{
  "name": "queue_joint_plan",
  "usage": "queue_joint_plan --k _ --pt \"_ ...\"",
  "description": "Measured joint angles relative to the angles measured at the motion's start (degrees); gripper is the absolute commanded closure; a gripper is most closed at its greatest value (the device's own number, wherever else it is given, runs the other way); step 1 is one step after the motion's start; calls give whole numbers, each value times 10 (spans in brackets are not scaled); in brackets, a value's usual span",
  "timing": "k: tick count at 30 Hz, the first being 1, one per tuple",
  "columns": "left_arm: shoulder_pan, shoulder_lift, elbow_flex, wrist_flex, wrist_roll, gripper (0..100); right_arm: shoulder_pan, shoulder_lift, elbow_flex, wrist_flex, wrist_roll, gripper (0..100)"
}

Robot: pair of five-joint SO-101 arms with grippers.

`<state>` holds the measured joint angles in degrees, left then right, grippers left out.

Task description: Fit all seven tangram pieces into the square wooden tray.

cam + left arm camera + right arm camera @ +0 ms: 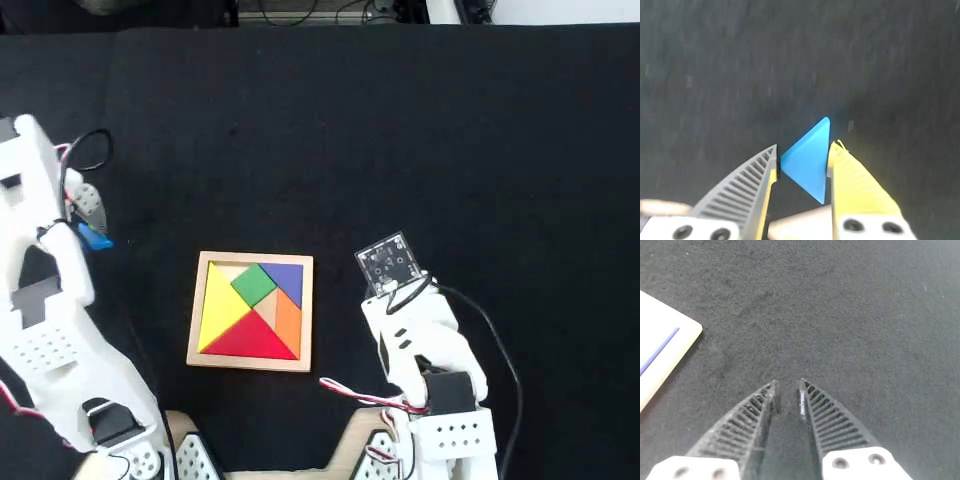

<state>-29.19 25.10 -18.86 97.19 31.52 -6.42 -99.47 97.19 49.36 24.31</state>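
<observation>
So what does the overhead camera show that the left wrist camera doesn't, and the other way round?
From above: the wooden tray with coloured pieces in it, and the right arm beside it. From the left wrist: close up, one grey ribbed finger and one yellow finger touching a piece's edges. Both: the blue triangle in the left gripper, over the black table.

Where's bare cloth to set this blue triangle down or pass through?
Bare: the whole far half of the cloth beyond the tray, and the strip between tray and left gripper holding the blue triangle. Also bare: the gap between tray and right arm.
</observation>
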Motion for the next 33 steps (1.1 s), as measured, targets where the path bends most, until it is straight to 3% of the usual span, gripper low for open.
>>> queue_joint_plan --k 4,10,14,19,23,33 --pt "50 -28 -1 25 9 884 0 0 0 0 0 924" --pt "132 -221 66 27 34 880 0 0 0 0 0 924" --pt "147 -328 128 -5 35 880 0 0 0 0 0 924" --pt "206 -356 176 11 -2 880 0 0 0 0 0 924" --pt "257 -360 219 23 26 884 0 0 0 0 0 924" --pt "280 -364 377 -119 91 883 0 0 0 0 0 924"
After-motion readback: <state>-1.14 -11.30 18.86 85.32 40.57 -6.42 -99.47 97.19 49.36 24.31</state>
